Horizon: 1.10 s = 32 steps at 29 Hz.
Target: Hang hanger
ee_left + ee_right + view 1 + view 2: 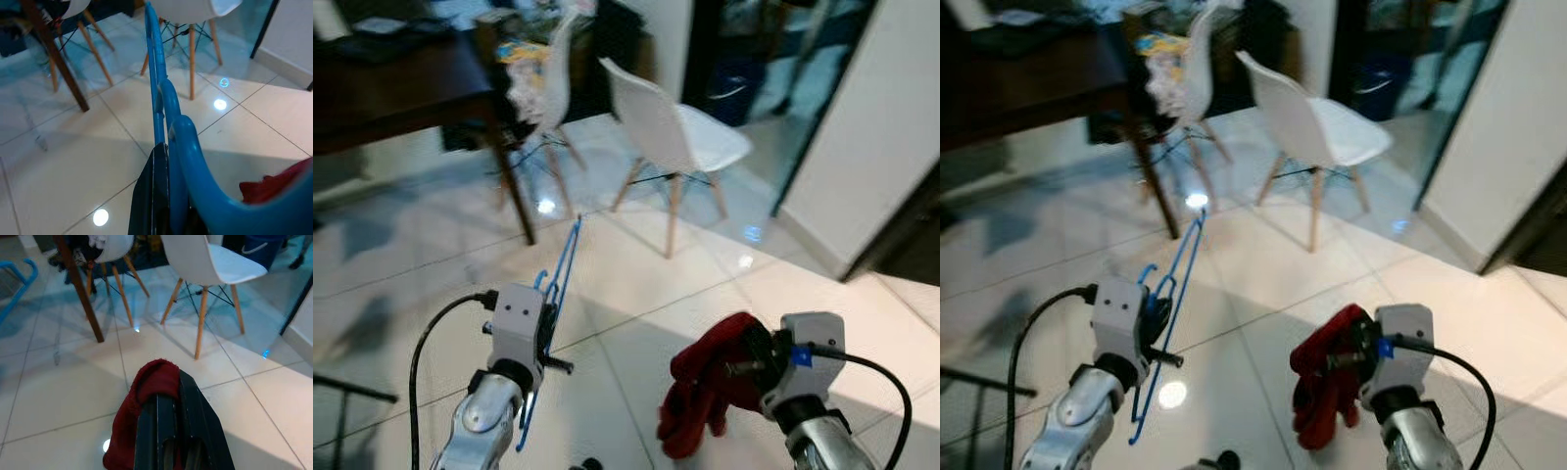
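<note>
A blue plastic hanger (556, 294) stands edge-on in front of me, held low on my left side. My left gripper (548, 328) is shut on the blue hanger, whose curved blue frame (166, 112) runs out past the black fingers (152, 196). A red cloth (705, 382) hangs bunched on my right side. My right gripper (744, 370) is shut on the red cloth, which drapes over its black fingers (168, 431).
A white chair (671, 132) with wooden legs stands ahead on the glossy tiled floor (636, 274). A dark wooden table (401, 83) with a second chair (543, 88) is ahead on the left. A white wall (871, 137) rises on the right.
</note>
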Tool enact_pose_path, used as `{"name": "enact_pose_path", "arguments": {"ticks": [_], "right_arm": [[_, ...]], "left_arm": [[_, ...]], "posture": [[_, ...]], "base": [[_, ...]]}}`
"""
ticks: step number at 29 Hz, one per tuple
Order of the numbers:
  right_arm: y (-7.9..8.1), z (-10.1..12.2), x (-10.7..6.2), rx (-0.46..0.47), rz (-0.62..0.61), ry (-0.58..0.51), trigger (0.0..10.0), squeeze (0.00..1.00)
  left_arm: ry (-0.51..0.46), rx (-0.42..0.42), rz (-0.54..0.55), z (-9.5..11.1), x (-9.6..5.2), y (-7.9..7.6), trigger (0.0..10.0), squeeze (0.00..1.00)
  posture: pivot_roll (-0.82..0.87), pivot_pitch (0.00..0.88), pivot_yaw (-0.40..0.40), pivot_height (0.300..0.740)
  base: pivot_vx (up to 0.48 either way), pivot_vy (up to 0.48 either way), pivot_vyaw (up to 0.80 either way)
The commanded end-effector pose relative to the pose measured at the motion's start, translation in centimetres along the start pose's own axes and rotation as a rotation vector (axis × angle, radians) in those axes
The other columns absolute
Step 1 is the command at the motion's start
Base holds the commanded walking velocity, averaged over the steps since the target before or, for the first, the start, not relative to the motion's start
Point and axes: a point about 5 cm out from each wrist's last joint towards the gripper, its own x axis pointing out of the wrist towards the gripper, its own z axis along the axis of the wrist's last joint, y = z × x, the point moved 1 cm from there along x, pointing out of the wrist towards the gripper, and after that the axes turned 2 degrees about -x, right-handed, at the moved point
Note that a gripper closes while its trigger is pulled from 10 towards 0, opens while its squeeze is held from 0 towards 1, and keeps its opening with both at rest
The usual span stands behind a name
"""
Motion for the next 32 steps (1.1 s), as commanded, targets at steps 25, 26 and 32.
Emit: {"name": "enact_pose_path", "arguments": {"ticks": [25, 26, 32], "right_arm": [[0.1, 4.8, 2.8, 0.005, 0.096, -0.164, 10.0, 0.0], [0.2, 5.5, 3.3, 0.005, 0.108, -0.191, 10.0, 0.0], [0.7, 8.5, 4.7, -0.007, 0.154, -0.287, 10.0, 0.0]], "left_arm": [[-0.093, -0.07, 0.102, 2.7, 2.3, 2.6, 10.0, 0.0], [-0.103, -0.073, 0.103, 3.0, 2.6, 2.7, 10.0, 0.0], [-0.151, -0.088, 0.121, 4.5, 3.7, 3.0, 10.0, 0.0]], "posture": [[0.0, 0.161, -0.007, 0.74], [0.0, 0.159, -0.007, 0.74], [0.02, 0.145, -0.011, 0.74]], "base": [[0.334, 0.0, 0.22], [0.352, 0.0, 0.0], [0.354, 0.0, 0.0]]}}
